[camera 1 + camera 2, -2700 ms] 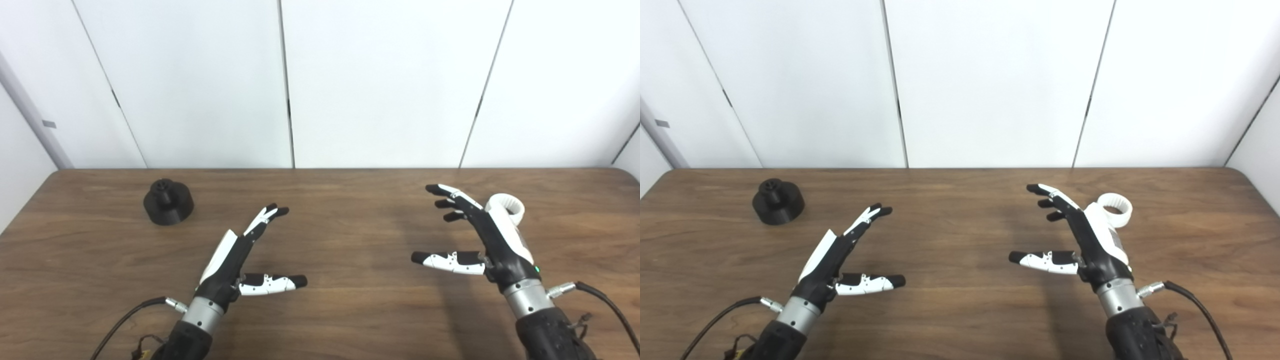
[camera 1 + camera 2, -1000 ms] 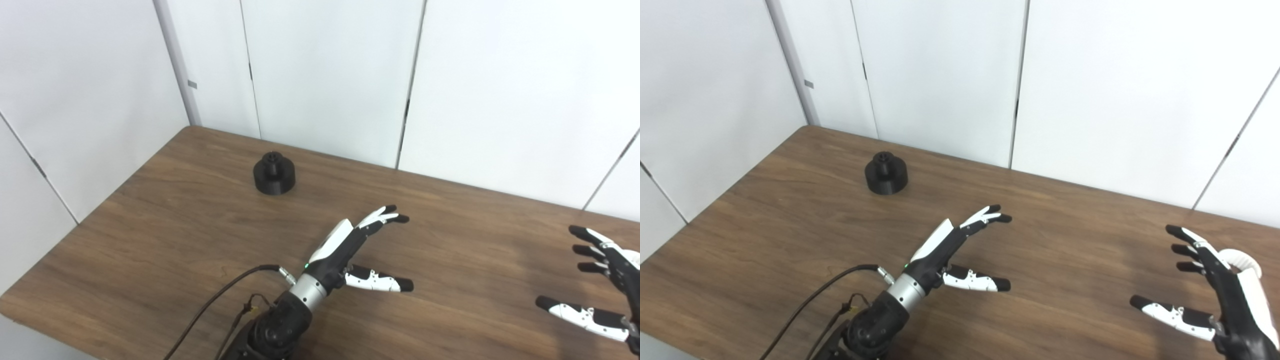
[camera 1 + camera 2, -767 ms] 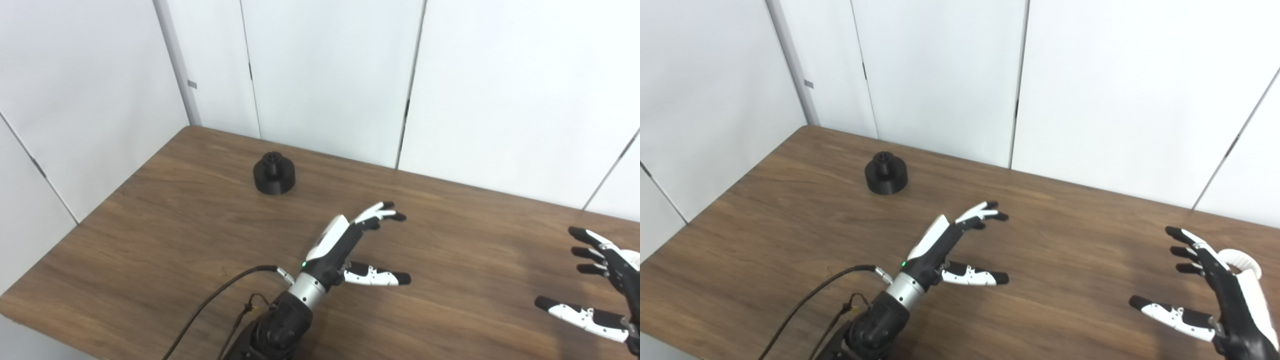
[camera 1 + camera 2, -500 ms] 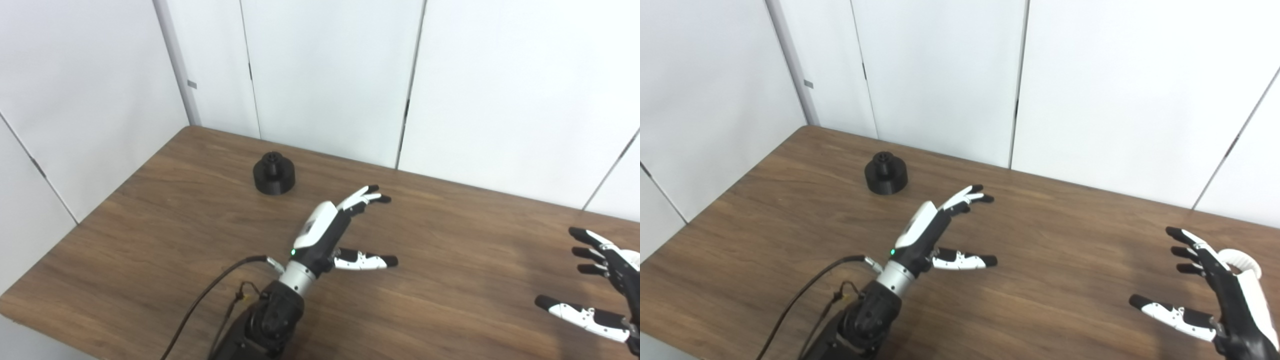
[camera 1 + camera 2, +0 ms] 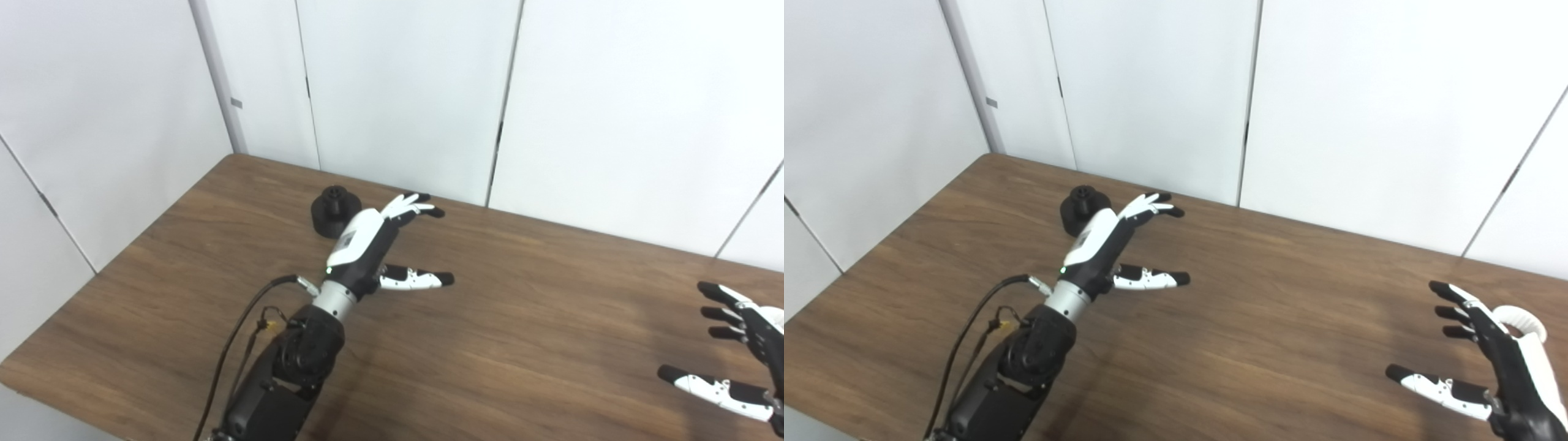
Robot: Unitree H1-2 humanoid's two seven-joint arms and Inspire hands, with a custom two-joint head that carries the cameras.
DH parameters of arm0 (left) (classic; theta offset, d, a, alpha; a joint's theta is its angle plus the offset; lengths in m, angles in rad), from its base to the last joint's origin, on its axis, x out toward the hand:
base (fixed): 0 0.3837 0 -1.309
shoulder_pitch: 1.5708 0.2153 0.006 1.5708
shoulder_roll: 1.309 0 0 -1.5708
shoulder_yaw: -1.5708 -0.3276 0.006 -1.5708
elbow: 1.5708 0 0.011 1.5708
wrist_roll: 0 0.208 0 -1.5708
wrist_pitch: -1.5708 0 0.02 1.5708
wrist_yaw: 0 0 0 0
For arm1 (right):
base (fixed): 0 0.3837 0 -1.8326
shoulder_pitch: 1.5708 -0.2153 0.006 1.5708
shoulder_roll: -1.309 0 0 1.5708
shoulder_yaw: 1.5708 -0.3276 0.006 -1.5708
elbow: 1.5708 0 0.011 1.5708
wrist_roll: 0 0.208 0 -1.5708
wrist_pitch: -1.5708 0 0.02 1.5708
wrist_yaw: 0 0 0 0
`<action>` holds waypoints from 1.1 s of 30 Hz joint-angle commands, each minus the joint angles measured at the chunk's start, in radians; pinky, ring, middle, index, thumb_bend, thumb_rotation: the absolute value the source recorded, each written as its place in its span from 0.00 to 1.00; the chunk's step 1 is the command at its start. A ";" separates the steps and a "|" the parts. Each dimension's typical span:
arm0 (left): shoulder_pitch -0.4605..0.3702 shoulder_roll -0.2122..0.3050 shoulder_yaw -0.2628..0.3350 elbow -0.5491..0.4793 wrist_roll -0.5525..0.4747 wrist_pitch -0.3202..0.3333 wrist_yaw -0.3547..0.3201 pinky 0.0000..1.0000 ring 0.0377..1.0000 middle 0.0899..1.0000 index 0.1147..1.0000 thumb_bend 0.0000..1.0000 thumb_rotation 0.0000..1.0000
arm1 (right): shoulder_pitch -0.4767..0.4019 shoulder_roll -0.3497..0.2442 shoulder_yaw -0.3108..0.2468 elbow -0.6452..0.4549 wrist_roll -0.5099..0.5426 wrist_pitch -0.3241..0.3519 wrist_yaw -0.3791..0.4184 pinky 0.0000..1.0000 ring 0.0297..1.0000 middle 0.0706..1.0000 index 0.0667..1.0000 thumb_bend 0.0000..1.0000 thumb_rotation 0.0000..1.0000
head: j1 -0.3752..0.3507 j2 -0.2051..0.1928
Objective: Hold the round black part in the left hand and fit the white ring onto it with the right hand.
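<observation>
Room was plentiful across the wooden table [image 5: 520, 318]: between your two hands the whole middle of the top lay bare, and the left edge ran diagonally past your left forearm with open wood on both sides of it. You had your left hand [image 5: 367, 239] reaching toward the far left corner, fingers apart and thumb stretched out sideways, holding nothing. It sat just beside the round black part [image 5: 331, 214], on that part's right side, and overlapped its right edge in both views; whether the hand touched the part could not be told. The round black part stood upright on the table, close to the far edge where the white wall panels [image 5: 404, 92] met the top, with a strip of free wood to its left before the table's left edge. A black cable [image 5: 245, 324] looped off your left wrist and hung down beside the forearm.

Your right hand [image 5: 1494, 367] was at the lower right corner, well apart from the left, fingers spread and empty. The white ring [image 5: 1522, 321] lay on the table just behind that hand, partly hidden by it, near the table's right end.
</observation>
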 commanded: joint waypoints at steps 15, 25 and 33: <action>-0.121 0.100 0.056 0.011 0.071 0.112 0.022 0.89 1.00 0.97 0.77 0.91 0.31 | -0.019 -0.030 -0.016 -0.020 0.022 -0.031 -0.006 0.69 0.78 0.85 0.81 0.71 0.16 | 0.005 0.002; -0.179 0.163 0.061 0.060 0.104 0.178 0.038 0.93 1.00 0.99 0.82 0.95 0.34 | -0.012 -0.037 -0.021 -0.020 0.044 -0.038 -0.006 0.69 0.78 0.85 0.82 0.70 0.14 | 0.008 0.004; -0.230 0.198 0.060 0.126 0.130 0.213 0.050 0.95 1.00 0.99 0.82 0.97 0.36 | -0.013 -0.040 -0.021 -0.010 0.045 -0.054 -0.011 0.68 0.78 0.85 0.81 0.70 0.15 | 0.008 0.004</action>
